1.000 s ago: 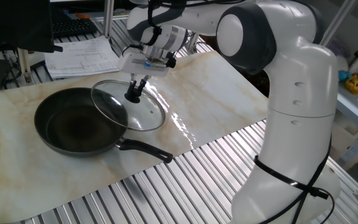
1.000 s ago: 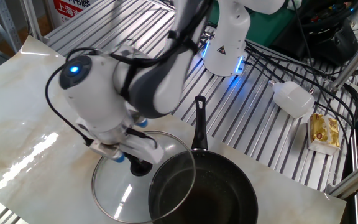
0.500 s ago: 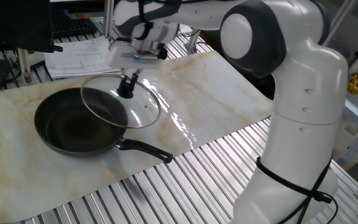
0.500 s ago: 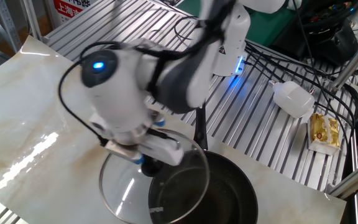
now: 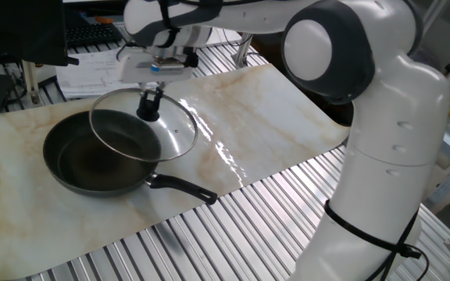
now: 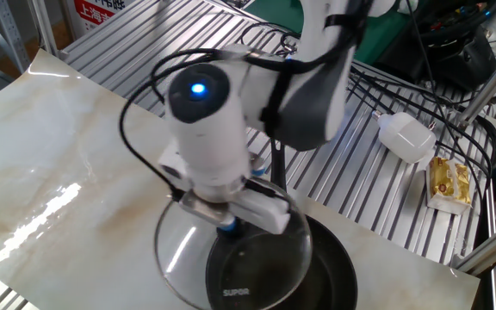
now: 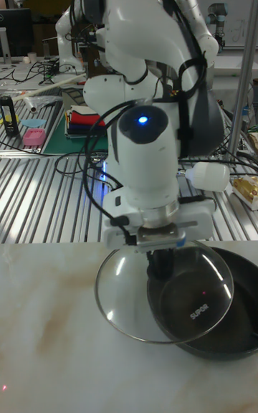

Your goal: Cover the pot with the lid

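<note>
The white arm [image 5: 366, 117] reaches from its base at the right across the pale marbled table top [image 5: 272, 117] toward the left. The table top lies on a ribbed metal bench [image 5: 233, 226].

The pot [image 5: 92, 160] rests on the table top at the left, with its long black handle [image 5: 182, 187] pointing to the near right. It stands uncovered over most of its opening.

The lid [image 5: 143, 125] is held in the air, tilted, above the far right part of the pot. It overlaps the pot's rim there, and the rest of it hangs past the rim, over the table top. In the tall fixed view the lid [image 7: 165, 291] likewise overlaps only part of the pot [image 7: 215, 320].

The gripper [image 5: 151, 95] points downward, its fingers closed around the black knob [image 5: 147, 111] at the lid's centre.
</note>
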Tool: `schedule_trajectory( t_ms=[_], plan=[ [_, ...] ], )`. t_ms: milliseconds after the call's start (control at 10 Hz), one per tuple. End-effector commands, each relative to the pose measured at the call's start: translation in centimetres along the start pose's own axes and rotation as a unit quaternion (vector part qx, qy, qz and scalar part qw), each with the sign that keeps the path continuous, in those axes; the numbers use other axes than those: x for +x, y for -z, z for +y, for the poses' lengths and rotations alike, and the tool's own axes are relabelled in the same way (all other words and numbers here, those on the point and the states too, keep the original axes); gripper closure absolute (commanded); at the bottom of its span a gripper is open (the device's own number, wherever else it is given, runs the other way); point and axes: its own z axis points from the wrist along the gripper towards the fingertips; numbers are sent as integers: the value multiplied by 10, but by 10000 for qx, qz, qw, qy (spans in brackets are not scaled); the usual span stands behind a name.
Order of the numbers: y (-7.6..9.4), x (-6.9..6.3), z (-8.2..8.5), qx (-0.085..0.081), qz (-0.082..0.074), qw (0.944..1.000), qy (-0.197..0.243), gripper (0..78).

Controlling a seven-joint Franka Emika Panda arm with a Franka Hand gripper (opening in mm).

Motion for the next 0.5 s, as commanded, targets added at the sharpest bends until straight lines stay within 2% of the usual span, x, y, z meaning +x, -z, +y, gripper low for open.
schedule_trajectory(
  t_ms=[100, 300, 400, 500],
  plan=[
    [0, 11, 32, 128, -52, 9999, -58, 765],
    [-7, 13, 43, 414, -123, 9991, -37, 765],
    [-7, 13, 43, 414, -123, 9991, -37, 765],
    [-11, 14, 49, 554, -222, 9981, -145, 765]
  ],
)
